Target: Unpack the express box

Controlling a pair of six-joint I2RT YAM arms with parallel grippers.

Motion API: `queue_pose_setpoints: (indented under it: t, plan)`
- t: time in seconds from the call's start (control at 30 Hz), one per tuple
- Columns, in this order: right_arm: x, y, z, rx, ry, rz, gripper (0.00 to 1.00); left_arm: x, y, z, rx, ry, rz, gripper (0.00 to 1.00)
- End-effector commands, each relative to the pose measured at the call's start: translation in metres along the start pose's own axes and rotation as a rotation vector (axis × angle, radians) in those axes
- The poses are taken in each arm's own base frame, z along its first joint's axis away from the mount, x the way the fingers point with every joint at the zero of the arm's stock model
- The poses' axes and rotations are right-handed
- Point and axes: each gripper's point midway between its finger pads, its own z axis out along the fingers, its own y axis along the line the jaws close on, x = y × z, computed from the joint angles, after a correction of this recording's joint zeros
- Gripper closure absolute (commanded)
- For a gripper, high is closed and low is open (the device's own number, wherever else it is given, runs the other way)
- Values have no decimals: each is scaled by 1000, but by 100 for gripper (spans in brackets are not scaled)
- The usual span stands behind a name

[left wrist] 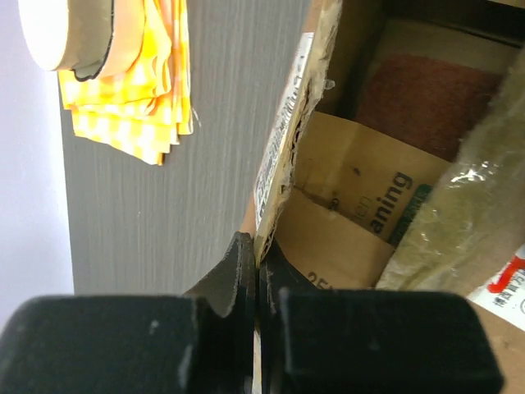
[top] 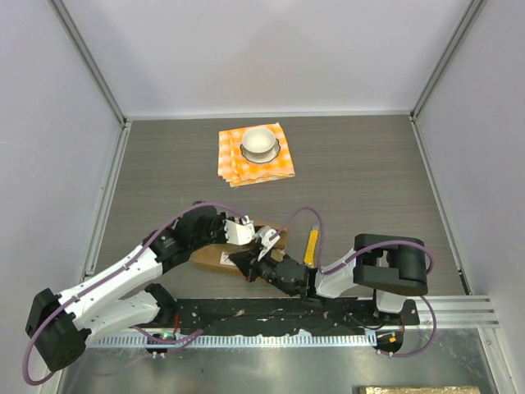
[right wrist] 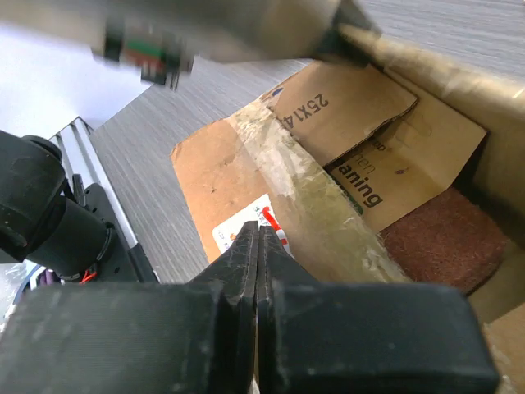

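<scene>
The express box [top: 215, 258], a brown cardboard carton, lies near the front of the table with its top flaps apart. My left gripper [top: 248, 235] is shut on the edge of one raised flap [left wrist: 283, 144] that carries a white label; the cardboard edge runs down between its fingers [left wrist: 259, 256]. My right gripper [top: 256, 257] is shut, its tip [right wrist: 258, 232] over the opposite taped flap [right wrist: 221, 172] by the white red-marked sticker [right wrist: 238, 234]. I see nothing between its fingers. Inside the box lies a reddish-brown block [right wrist: 443, 238] with a tan printed label [left wrist: 369, 189].
An orange checked cloth [top: 275, 164] with a white bowl [top: 259, 142] on it lies at the back middle. A yellow tool [top: 312, 245] lies just right of the box. Grey walls close the sides and back.
</scene>
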Motion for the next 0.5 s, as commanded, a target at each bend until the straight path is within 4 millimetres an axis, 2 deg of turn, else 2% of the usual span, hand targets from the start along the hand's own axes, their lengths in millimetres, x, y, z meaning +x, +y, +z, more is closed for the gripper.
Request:
queue_pose_setpoints:
  t: [0.0,0.2,0.27,0.3,0.33,0.4,0.43,0.47]
  plan:
    - [66,-15,-15,45,214,-36,99,-17,19,-11,-7,-18,35,100]
    - [72,-15,-18,55,229,-49,99,-13,22,-19,38,13,190,100]
    - [75,-16,-16,62,243,-56,99,-21,19,-24,113,-17,229,100]
    - [78,-15,-15,57,251,-62,99,-20,23,-26,135,-17,222,100]
    - [78,-13,-14,52,253,-65,99,-31,32,-28,159,-34,214,100]
    - [77,-12,-14,37,253,-87,99,-38,35,-33,239,-59,103,100]
    - [72,-10,-15,22,233,-98,99,-57,58,-43,227,-96,75,100]
    - [68,-7,-16,1,220,-126,99,-52,45,-41,345,-69,-23,100]
